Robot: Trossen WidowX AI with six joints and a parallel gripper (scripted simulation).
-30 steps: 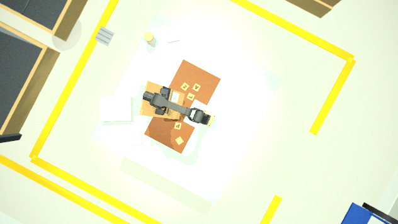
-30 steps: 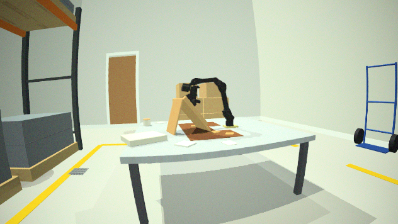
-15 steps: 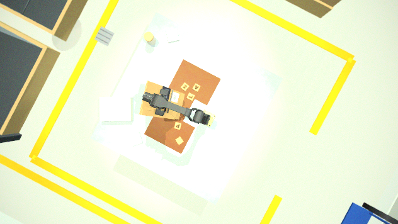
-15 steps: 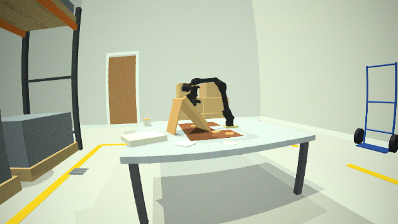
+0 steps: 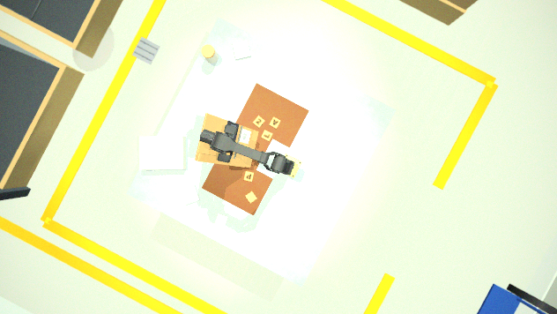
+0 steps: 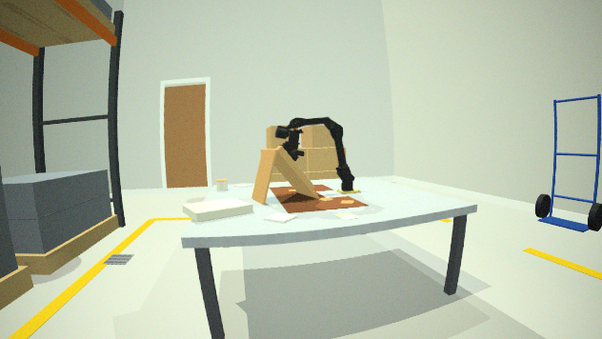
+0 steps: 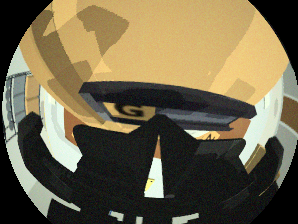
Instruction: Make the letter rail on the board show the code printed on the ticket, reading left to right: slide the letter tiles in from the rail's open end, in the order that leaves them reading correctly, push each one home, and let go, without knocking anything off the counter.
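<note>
The sloped wooden board (image 5: 204, 152) (image 6: 296, 175) (image 7: 190, 45) stands on the counter. Its dark rail (image 7: 170, 94) holds a G tile (image 7: 131, 111) near the left end in the wrist view. My gripper (image 7: 160, 117) (image 6: 300, 153) is shut and empty, its tips low in front of the rail, just right of the G; contact cannot be told. The ticket (image 5: 245, 136) is on the board, its print unreadable. Loose tiles lie on the brown mat: three together (image 5: 258, 121) (image 5: 275, 122) (image 5: 266, 135), one marked P or similar (image 5: 248, 176), and one with no readable letter (image 5: 251, 197).
A white box-like slab (image 5: 162, 153) (image 6: 218, 209) lies to the left of the board in the overhead view. A jar with an orange lid (image 5: 209, 53) (image 6: 222, 185) stands near the counter's edge. The brown mat (image 5: 282, 99) (image 6: 305, 206) lies under the tiles. My arm spans above the board.
</note>
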